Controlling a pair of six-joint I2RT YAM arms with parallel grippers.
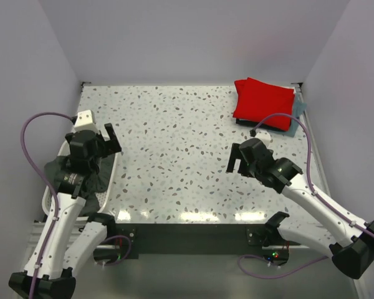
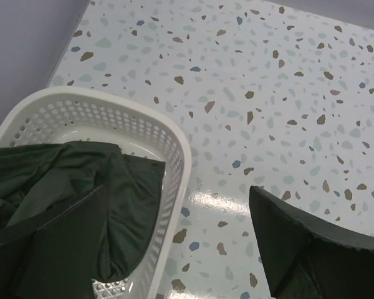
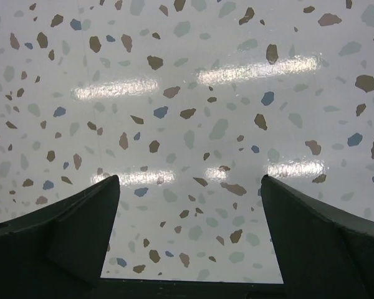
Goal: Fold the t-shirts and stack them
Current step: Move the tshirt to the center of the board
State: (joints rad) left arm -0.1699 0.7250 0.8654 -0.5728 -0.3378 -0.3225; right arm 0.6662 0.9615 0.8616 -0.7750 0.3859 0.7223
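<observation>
A dark green t-shirt (image 1: 90,177) lies crumpled in a white basket (image 1: 50,198) at the table's left edge; the left wrist view shows the shirt (image 2: 68,171) draped inside the basket (image 2: 174,156). At the back right a folded red t-shirt (image 1: 263,99) lies on a light blue-grey one (image 1: 297,118). My left gripper (image 1: 112,138) hovers open beside the basket's right rim, nothing between its fingers (image 2: 299,243). Over bare table right of centre, my right gripper (image 1: 232,159) is open and empty, and the right wrist view has the gripper (image 3: 187,243) above the speckled top only.
Grey walls close the table on the left, back and right. A thin dark edge (image 1: 242,121) shows under the red shirt's near side. A purple cable (image 1: 280,116) from the right arm arcs over the stack's front.
</observation>
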